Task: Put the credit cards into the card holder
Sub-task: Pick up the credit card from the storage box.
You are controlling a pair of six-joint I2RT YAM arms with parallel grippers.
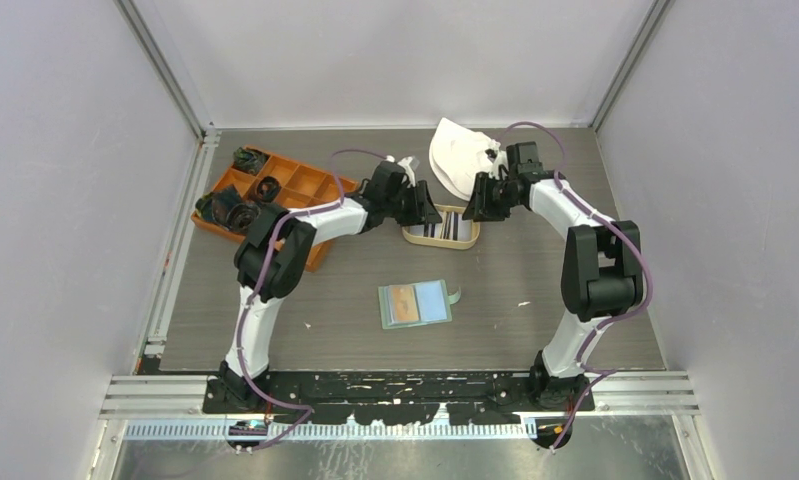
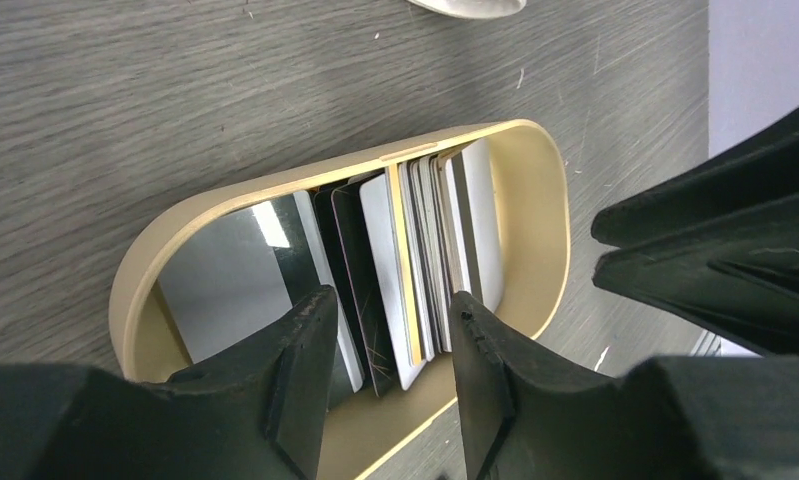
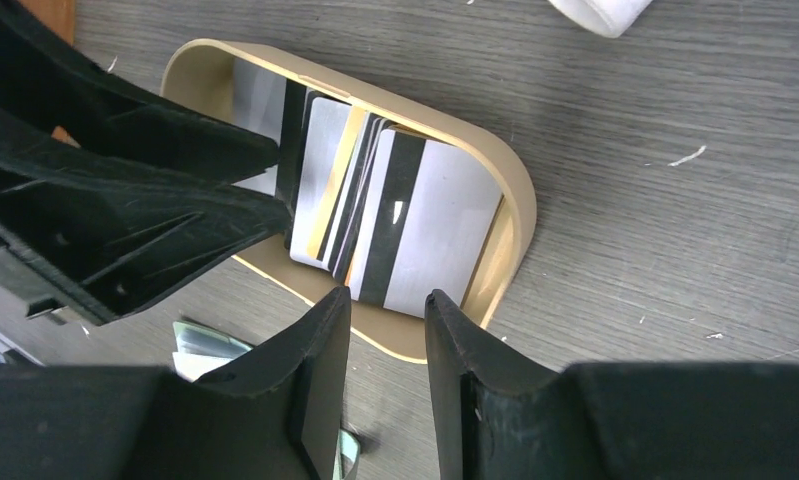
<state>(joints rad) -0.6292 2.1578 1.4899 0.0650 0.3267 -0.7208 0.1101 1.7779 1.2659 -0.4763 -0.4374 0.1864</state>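
The credit cards (image 1: 447,229) stand packed in an oval tray on the surface (image 1: 535,320), a broad grey sheet with a brushed wood-grain finish flecked with pale scuffs. Toward its far left corner sits an orange compartment box (image 1: 305,185), hard and square-celled, with dark cord bundles (image 1: 225,210) in some cells. By the far edge, near the middle, lies a white rounded item (image 1: 455,155) that looks soft. Just nearer than it is the tray (image 1: 440,245), smooth matte tan with a low wall and rounded ends, its long axis parallel to the far edge. The card holder (image 1: 415,304) lies opened flat in the middle of the surface. It is sage green with pale blue pockets, its long axis parallel to the near edge and its tab on the right. The cards are thin, glossy rectangles in silver-grey, black, white and one gold. They lean on edge and overlap like a fan, their long axes crossing the tray from far to near. The left hand (image 2: 390,310) has its jaws partly apart astride the cards' ends, and I cannot tell whether they pinch. The right hand (image 3: 387,310) hangs over the tray's right rim, its jaws parted and empty.
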